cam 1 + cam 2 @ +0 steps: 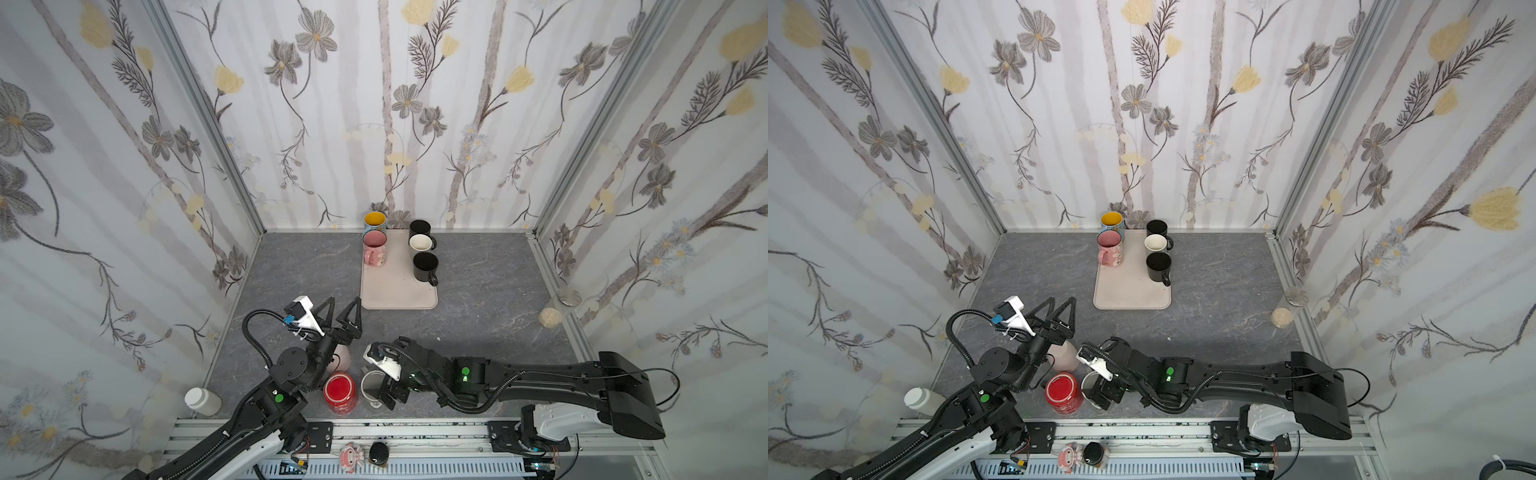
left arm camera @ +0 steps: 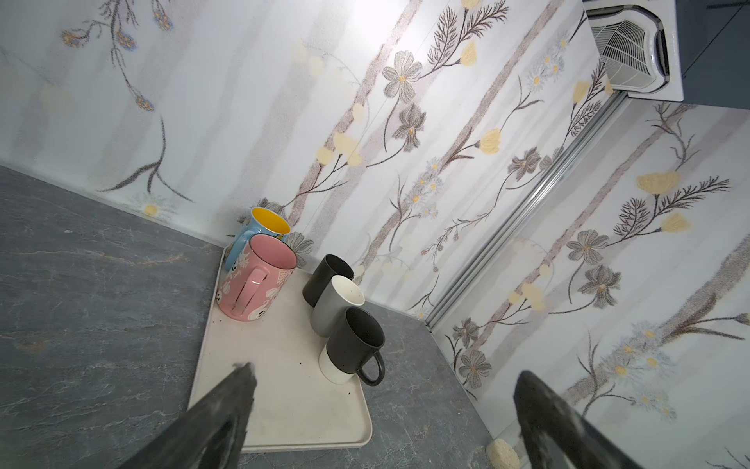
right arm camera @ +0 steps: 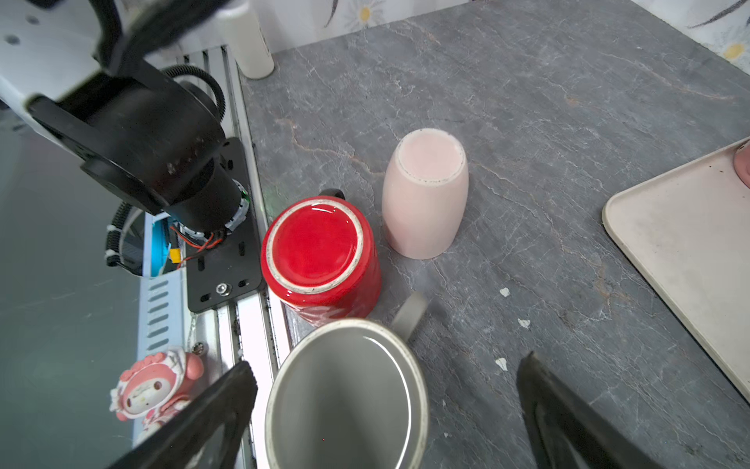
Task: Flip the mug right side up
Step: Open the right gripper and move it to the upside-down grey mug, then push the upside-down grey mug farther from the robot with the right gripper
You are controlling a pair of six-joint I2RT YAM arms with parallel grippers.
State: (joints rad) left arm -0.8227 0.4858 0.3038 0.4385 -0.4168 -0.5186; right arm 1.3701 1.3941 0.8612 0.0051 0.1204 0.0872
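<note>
Three mugs stand close together near the table's front edge. A red mug (image 1: 340, 390) (image 3: 320, 251) is upside down, base up. Behind it, a pale pink mug (image 1: 343, 358) (image 3: 426, 199) is upside down too. A grey mug (image 1: 371, 388) (image 3: 345, 398) stands mouth up, handle toward the pink one. My right gripper (image 1: 384, 395) (image 3: 385, 365) is open above the grey mug, with a gap showing at both fingers. My left gripper (image 1: 344, 301) (image 2: 383, 371) hangs open and empty above the pink mug, pointing at the tray.
A beige tray (image 1: 395, 291) at the back holds several upright mugs, black, white, pink and blue-yellow. A white bottle (image 1: 202, 401) stands front left. A sponge (image 1: 550, 318) and a round lid (image 1: 568, 297) lie by the right wall. A pink figurine (image 1: 349, 457) sits on the front rail.
</note>
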